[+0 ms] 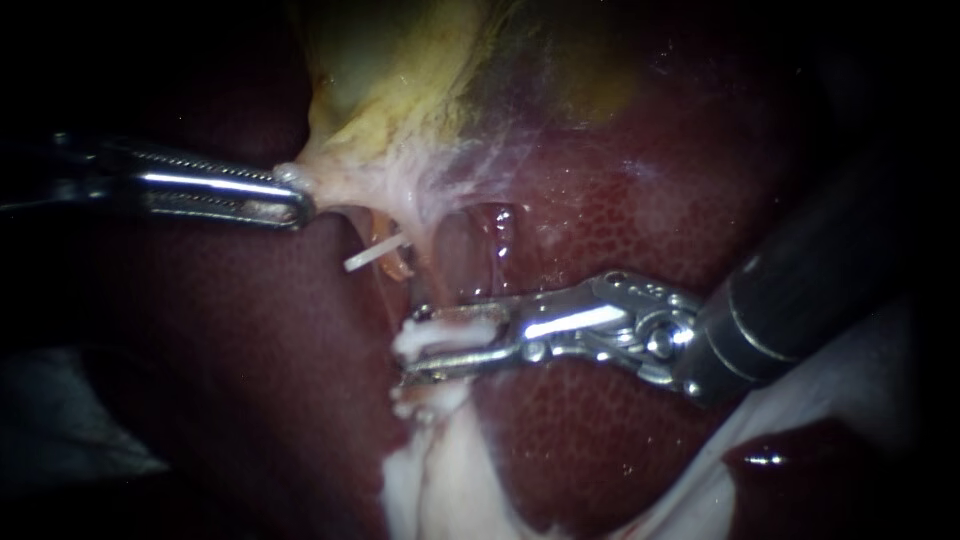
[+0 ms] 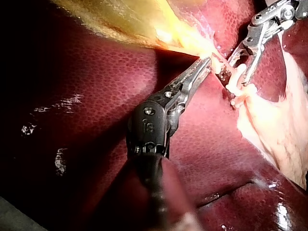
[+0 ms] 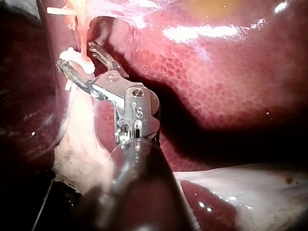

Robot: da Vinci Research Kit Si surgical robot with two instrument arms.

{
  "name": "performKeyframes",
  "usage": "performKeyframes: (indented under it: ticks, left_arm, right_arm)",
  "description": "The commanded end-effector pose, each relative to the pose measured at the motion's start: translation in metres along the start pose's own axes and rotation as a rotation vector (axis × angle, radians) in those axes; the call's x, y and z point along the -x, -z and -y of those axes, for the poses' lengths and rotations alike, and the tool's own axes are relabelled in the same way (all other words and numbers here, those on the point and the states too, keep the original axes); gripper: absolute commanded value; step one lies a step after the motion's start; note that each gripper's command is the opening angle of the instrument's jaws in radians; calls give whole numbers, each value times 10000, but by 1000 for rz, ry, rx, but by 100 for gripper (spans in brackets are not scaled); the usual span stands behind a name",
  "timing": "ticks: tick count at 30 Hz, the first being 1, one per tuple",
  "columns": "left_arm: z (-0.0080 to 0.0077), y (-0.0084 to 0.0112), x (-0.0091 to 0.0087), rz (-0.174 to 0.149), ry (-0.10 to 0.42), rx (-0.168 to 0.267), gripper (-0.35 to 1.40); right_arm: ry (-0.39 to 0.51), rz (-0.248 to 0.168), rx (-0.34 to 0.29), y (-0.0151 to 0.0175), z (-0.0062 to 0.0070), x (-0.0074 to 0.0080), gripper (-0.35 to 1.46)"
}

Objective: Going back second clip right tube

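My right instrument (image 1: 412,347) comes in from the right with its jaws open around a white clip (image 1: 450,335) on a pale tube just above the white fat. In the right wrist view the same jaws (image 3: 77,54) stand spread, with the clip (image 3: 82,65) against one of them. Another white clip (image 1: 372,255) sits higher up on a thin tube, apart from the jaws. My left instrument (image 1: 290,195) is shut on pale tissue at the gallbladder's (image 1: 400,90) lower end and holds it stretched to the left; the left wrist view shows this grip (image 2: 204,65).
Dark red liver (image 1: 600,420) lies all around and under both instruments. White fatty tissue (image 1: 440,480) hangs below the right jaws. A reddish tube (image 1: 500,230) shows in the opening right of the clipped strands. Thin membranes fan out from the gallbladder over the liver.
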Motion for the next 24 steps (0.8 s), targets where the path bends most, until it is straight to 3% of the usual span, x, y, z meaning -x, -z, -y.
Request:
performKeyframes:
  ticks: [1, 8, 13, 18, 20, 24]
  left_arm:
    - [0, 0, 0, 0, 0, 0, -35]
    - [0, 0, 0, 0, 0, 0, -35]
    - [0, 2, 0, 0, 0, 1, -35]
    - [0, 3, 1, 0, -1, 2, -35]
    - [1, 3, 1, 0, -1, 2, -35]
    - [1, 3, 1, 1, -1, 2, -35]
  right_arm:
    - [2, 1, -2, 2, 1, -1, 49]
    - [7, -5, 8, 5, 1, -1, 50]
    - [181, 0, 3, 24, 10, -3, 50]
    - [326, 7, 29, 69, 28, -19, 50]
    - [383, 40, 48, 85, 35, -25, 50]
    - [492, 161, 87, 118, 49, -34, 50]
